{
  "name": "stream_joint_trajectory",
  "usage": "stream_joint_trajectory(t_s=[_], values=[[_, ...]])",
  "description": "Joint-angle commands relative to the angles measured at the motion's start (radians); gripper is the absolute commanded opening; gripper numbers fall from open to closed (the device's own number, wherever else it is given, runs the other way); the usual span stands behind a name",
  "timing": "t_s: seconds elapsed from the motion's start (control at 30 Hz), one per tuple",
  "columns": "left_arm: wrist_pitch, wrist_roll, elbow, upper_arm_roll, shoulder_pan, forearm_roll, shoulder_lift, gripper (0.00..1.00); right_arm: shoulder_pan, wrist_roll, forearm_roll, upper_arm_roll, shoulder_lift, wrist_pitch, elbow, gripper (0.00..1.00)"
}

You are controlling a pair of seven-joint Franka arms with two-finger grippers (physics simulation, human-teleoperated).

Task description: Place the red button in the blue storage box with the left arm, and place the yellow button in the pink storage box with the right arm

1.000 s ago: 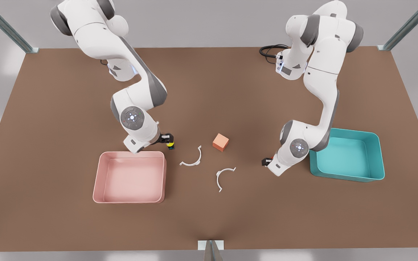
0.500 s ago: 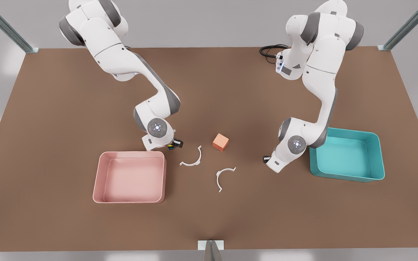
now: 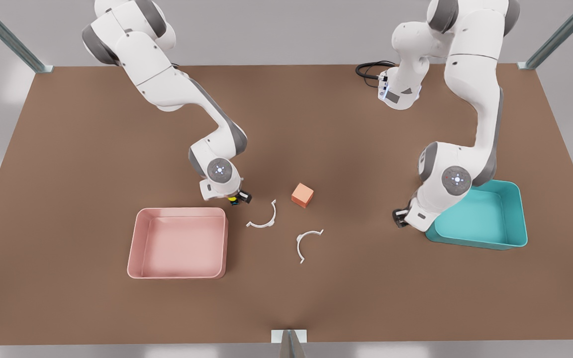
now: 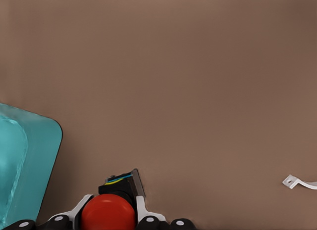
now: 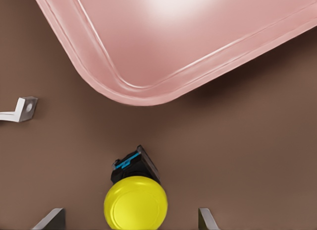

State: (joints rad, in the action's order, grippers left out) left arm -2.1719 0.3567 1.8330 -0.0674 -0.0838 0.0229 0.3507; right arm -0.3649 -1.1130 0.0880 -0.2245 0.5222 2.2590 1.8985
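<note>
The tiny red-capped push button (image 4: 108, 212) sits pinched in the left claw (image 4: 110, 221), just short of the shallow teal-blue plastic tray (image 4: 29, 160). The tiny yellow-capped push button (image 5: 135, 202) lies on the brown bench (image 5: 247, 155) between the right claw's (image 5: 131, 221) wide-spread fingers (image 5: 49, 219), ungripped beside the pale pink plastic tray (image 5: 163, 51); closing off-centre could knock it aside

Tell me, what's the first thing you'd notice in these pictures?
Two white arms reach over a brown table. The left gripper, shut on the red button, is next to the blue storage box at the front view's right. The right gripper has its fingers open around the yellow button, near a corner of the pink storage box.
</note>
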Motion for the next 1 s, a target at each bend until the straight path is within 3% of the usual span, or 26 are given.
stream_joint_trajectory(t_s=[0.0, 0.2, 0.23, 0.27, 0.37, 0.4, 0.43, 0.5, 0.53, 0.57, 0.63, 0.7, 0.8, 0.97], values=[[0.181, -0.407, -0.003, 0.0, 0.084, -0.006, -0.027, 0.49, 0.0, -0.14, 0.013, -0.001, -0.001, 0.073, 0.016, 1.0], [0.184, -0.917, -0.02, 0.012, 0.36, -0.001, 0.002, 0.49, 0.003, -0.136, 0.041, 0.001, 0.025, 0.156, 0.067, 0.98], [0.158, -0.959, -0.021, 0.012, 0.383, 0.0, 0.022, 0.49, 0.0, -0.136, 0.042, 0.001, 0.031, 0.162, 0.067, 0.87], [0.12, -0.987, -0.021, 0.012, 0.392, -0.001, 0.048, 0.49, 0.0, -0.136, 0.042, -0.001, 0.038, 0.163, 0.067, 0.83], [-0.012, -1.016, -0.021, 0.012, 0.41, -0.004, 0.145, 0.49, -0.003, -0.136, 0.05, -0.001, 0.047, 0.175, 0.068, 0.78], [-0.035, -1.035, -0.02, 0.011, 0.423, -0.006, 0.171, 0.49, -0.003, -0.136, 0.05, -0.001, 0.047, 0.175, 0.068, 0.7], [-0.048, -1.036, -0.017, 0.011, 0.421, -0.006, 0.2, 0.49, -0.003, -0.136, 0.05, -0.001, 0.047, 0.175, 0.068, 0.56], [-0.071, -1.036, -0.017, 0.011, 0.421, -0.006, 0.22, 0.5, -0.003, -0.136, 0.05, -0.001, 0.047, 0.175, 0.068, 0.52], [-0.071, -1.035, -0.017, 0.011, 0.421, -0.006, 0.22, 0.66, -0.003, -0.136, 0.05, -0.001, 0.047, 0.175, 0.068, 0.5], [-0.071, -1.035, -0.017, 0.011, 0.42, -0.006, 0.22, 1.0, -0.003, -0.136, 0.05, 0.001, 0.047, 0.174, 0.068, 0.47], [-0.065, -1.033, -0.015, 0.011, 0.418, -0.008, 0.218, 1.0, -0.003, -0.137, 0.058, -0.001, 0.047, 0.174, 0.068, 0.41], [-0.049, -1.032, -0.015, 0.011, 0.417, -0.008, 0.203, 1.0, -0.003, -0.137, 0.058, -0.001, 0.047, 0.174, 0.068, 0.47], [0.095, -0.973, -0.018, 0.0, 0.394, -0.006, 0.06, 1.0, -0.005, -0.139, 0.07, -0.001, 0.038, 0.166, 0.068, 0.44], [0.164, -0.647, -0.04, -0.023, 0.309, -0.006, -0.11, 1.0, -0.002, -0.137, 0.072, -0.013, -0.027, 0.154, 0.067, 0.4]])
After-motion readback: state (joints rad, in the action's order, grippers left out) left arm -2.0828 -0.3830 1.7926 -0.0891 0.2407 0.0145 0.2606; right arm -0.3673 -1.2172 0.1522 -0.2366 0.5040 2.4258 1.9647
